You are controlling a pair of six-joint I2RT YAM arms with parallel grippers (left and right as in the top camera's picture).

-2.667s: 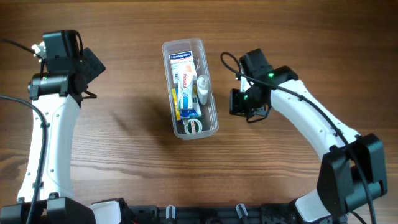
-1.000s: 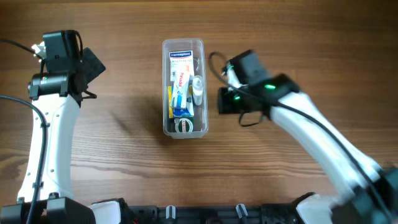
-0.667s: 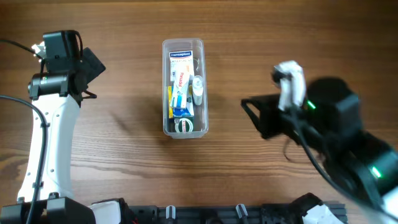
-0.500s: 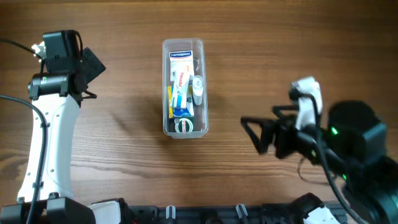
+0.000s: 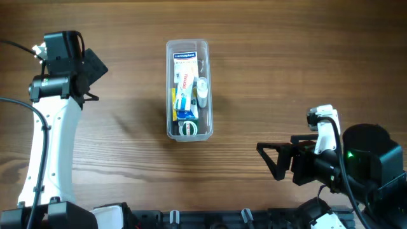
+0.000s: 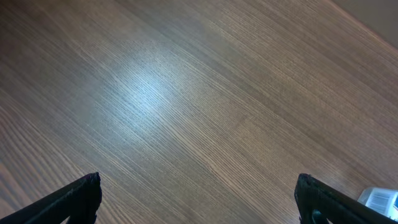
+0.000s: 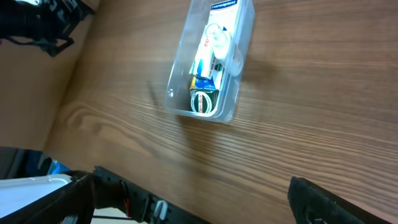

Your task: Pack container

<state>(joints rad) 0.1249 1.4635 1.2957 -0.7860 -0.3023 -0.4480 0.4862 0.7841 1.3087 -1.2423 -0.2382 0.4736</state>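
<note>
The container (image 5: pixel 168 95) is a clear plastic tub, long and rectangular with rounded corners and a raised rim. It stands upright and open on the wooden counter (image 5: pixel 286 63), near the middle, with its long side running from far to near. Small packs and tubes (image 5: pixel 184 89) fill it closely, seen also from the right wrist (image 7: pixel 202 116).

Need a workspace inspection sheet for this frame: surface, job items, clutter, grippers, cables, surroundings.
Surface: wooden table, no spills seen.
Job's things: clear container mid-table, holding a box, a tube and a round roll.
Clutter: nothing seen.
Grippers: left gripper open, empty; right gripper open, empty, apart from the container.
Cables: black cables at the left and right sides, off the container.
Surroundings: black rail at the near edge.
</note>
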